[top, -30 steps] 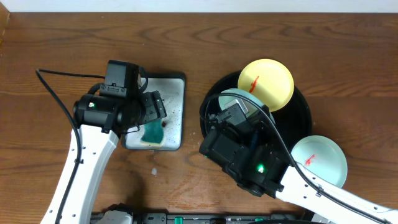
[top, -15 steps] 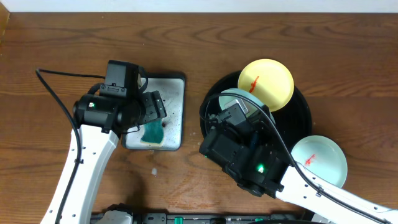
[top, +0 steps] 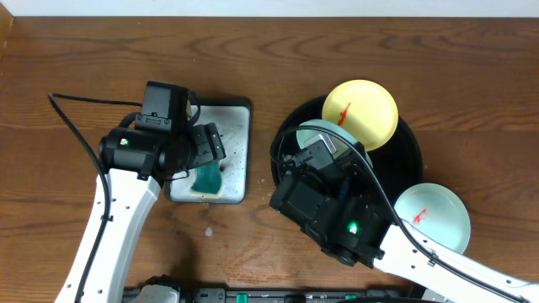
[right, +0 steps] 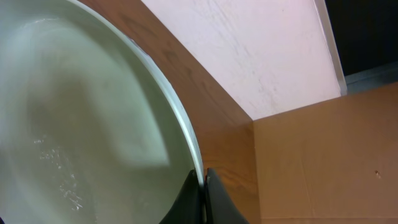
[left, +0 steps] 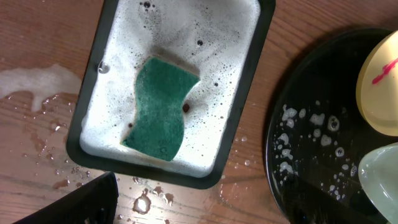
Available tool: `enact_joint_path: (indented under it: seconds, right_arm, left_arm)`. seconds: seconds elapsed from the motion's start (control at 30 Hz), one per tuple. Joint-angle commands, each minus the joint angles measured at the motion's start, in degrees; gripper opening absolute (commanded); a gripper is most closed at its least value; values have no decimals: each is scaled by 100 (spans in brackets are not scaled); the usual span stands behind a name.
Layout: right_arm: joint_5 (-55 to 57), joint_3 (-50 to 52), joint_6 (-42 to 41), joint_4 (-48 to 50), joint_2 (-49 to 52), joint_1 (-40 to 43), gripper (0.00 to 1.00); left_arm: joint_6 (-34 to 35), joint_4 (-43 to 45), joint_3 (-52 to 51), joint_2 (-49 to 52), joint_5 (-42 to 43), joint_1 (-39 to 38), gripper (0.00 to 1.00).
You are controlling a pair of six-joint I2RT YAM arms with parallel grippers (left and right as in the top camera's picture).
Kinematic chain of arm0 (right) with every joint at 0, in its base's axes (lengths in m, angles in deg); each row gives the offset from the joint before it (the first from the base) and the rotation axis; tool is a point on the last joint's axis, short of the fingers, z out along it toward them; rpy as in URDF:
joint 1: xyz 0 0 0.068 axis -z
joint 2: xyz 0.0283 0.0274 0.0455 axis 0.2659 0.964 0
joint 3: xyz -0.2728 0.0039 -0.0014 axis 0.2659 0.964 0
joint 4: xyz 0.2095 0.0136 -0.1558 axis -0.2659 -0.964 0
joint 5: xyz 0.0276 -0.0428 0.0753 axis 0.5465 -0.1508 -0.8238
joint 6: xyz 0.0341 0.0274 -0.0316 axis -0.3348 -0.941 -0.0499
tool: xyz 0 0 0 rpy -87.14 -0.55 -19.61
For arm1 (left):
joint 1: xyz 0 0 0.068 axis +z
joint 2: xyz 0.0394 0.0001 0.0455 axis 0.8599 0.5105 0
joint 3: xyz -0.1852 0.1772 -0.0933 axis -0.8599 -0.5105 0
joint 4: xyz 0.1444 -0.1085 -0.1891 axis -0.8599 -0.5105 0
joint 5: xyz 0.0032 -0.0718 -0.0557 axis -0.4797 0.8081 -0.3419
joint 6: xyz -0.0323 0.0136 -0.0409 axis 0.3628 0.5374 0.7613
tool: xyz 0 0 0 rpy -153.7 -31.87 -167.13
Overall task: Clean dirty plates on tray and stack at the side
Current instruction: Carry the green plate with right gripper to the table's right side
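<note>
The right fingers [right: 217, 205] are closed tight on the thin rim of a mint-blue plate [right: 74, 112]. The plate looks wet. No red shows on the part I can see. In the top view this plate is held up under the right arm, above the black tray [top: 404, 160].

Only dark bits of the left fingers [left: 74, 208] show, at the lower left and lower right of the left wrist view. They are open. They hold nothing I can see. They hang over the soapy tray [left: 249, 112].

I think the job now is to get the sponge [left: 158, 109] and wipe the held plate. To do it well, the right fingers should keep a firm pinch, because a wet rim can slip. The left fingers should go straight down and grab the sponge across its narrow middle.

The soapy tray has a thin wet film and a few bubbles, and the green sponge lies flat in it. Some foam [left: 31, 81] has spilled on the worktop [top: 84, 50] by its left side.

The black tray has foam specks on it. The yellow plate [top: 360, 114] rests on its upper edge with a red smear inside. The other mint-blue plate [top: 431, 217] is at the tray's lower right, mostly on the worktop, and it has a red smear too.
</note>
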Motion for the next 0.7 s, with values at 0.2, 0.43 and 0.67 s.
enact_joint_path:
  seconds: [0.2,0.43,0.67]
  right_arm:
    - [-293,-118,-914,-229,-48,107,1]
    - [-743,-129,-933,-323,-92,568,1]
    - [-483,-129,-782,-455,-85,584,1]
  left_arm:
    - [-35,-15,63,0,37,20,85]
    - [-35,-17,63,0,37,20,85]
    - [-35,-15,63,0,37,20,85]
